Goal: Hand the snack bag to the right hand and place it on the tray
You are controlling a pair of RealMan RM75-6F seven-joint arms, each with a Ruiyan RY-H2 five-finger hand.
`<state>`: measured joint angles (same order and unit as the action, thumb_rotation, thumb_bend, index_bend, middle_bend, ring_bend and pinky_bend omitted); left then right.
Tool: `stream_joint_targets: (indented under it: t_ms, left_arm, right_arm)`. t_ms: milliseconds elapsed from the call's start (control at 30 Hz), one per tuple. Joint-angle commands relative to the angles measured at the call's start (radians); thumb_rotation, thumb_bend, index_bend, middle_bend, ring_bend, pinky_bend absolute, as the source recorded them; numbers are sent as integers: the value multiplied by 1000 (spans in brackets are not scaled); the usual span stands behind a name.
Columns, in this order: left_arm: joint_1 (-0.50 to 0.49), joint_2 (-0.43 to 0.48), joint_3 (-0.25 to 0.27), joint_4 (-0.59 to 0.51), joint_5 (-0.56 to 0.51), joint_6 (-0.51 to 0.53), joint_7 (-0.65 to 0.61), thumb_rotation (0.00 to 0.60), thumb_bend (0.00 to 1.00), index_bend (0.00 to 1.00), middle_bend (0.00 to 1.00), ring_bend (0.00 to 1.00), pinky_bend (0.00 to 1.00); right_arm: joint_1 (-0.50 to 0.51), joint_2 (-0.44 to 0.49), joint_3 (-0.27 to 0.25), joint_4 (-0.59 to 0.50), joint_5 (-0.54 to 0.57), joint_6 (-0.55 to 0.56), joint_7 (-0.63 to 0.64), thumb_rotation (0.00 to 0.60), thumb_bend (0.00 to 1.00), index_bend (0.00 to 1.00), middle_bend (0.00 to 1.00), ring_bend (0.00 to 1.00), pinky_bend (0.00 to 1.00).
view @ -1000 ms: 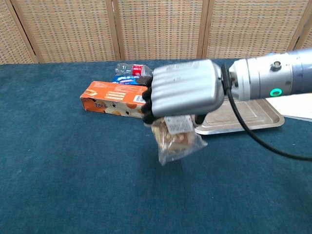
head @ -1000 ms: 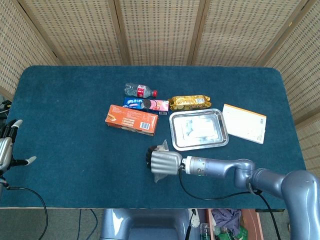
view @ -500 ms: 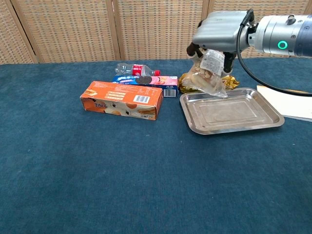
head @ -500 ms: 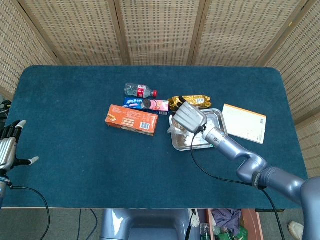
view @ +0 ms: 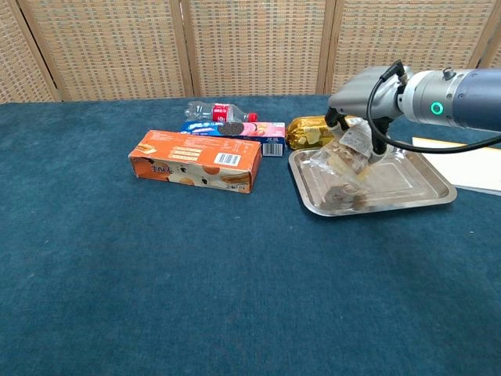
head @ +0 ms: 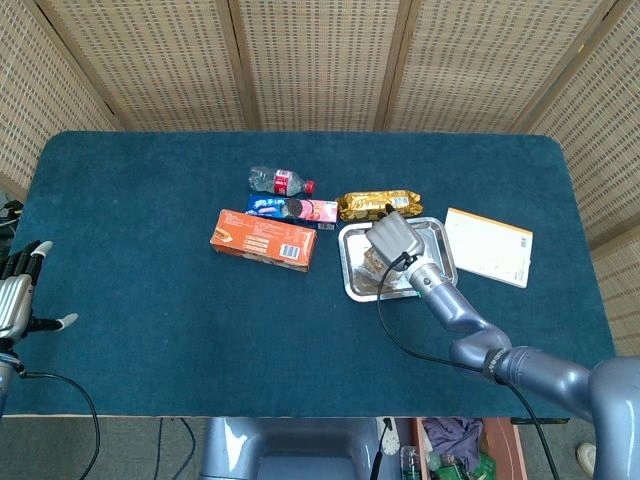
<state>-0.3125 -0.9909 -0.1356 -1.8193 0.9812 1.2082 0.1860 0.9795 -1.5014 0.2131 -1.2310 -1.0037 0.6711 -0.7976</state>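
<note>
The snack bag (view: 342,164) is a clear pouch of brown pieces with a white label. It hangs tilted from my right hand (view: 364,90), which grips its top, and its lower end touches the floor of the steel tray (view: 411,186). From the head camera the right hand (head: 393,238) is over the left half of the tray (head: 437,242), with the bag (head: 374,263) showing just below it. My left hand (head: 15,300) stays over the table's left edge, fingers apart and holding nothing; the chest view does not show it.
An orange biscuit box (head: 262,240) lies left of the tray. Behind it are a blue cookie pack (head: 293,209) and a water bottle (head: 280,182). A gold snack pack (head: 378,204) touches the tray's far edge. A white and orange card (head: 488,246) lies to the right.
My right hand carried the snack bag from the table's front up to the tray and has now lowered it until the bag touches the tray. The left hand has barely moved.
</note>
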Motion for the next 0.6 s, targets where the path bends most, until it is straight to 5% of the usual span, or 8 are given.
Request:
stream_joint_targets:
  t_ms: [33,100,333,600]
  left_arm:
    - [1,2,-1,0,1,-2,-3,600,0,0,0,0,0]
    - [1,3,-1,1,1,-5,-7,600,0,0,0,0,0]
    - [2,6,-2,-1,7,-10,-15,600,0,0,0,0,0]
    - [26,-16,10,14,84,48,-30,600,0,0,0,0,0]
  right_arm:
    - [26,2,-29,-37,125,21,-97,600,4,68,0,0,32]
    - [36,11,-37,-64,166,52,-129,600,0,2,0,0,3]
    - [30,94,-52,-219,181,184,-163,600,0,0,0,0,0]
    - [-136,242,-108,-388,-99,412,62,600,0,0,0,0,0]
